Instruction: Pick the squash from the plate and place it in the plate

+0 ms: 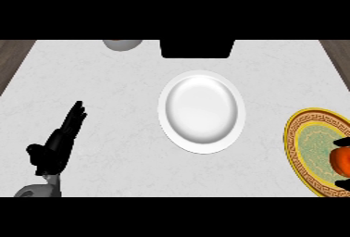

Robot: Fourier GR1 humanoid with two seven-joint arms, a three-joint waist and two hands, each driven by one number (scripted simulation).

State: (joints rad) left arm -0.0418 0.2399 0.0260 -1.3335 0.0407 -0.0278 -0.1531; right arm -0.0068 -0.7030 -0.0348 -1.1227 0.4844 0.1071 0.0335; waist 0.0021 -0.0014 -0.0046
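An orange squash (340,159) lies on a gold-rimmed patterned plate (304,139) at the right edge of the head view. Black fingers of my right hand (342,141) curl round the squash from above and below; most of that hand is cut off by the picture's edge. A plain white plate (202,111) sits in the middle of the counter with nothing on it. My left hand (60,141) rests open at the lower left, fingers straight and pointing away, well apart from both plates.
A grey rounded object (122,44) stands at the counter's far edge, left of a black block (196,48). Dark wood strips (12,58) border the white marble counter on both sides.
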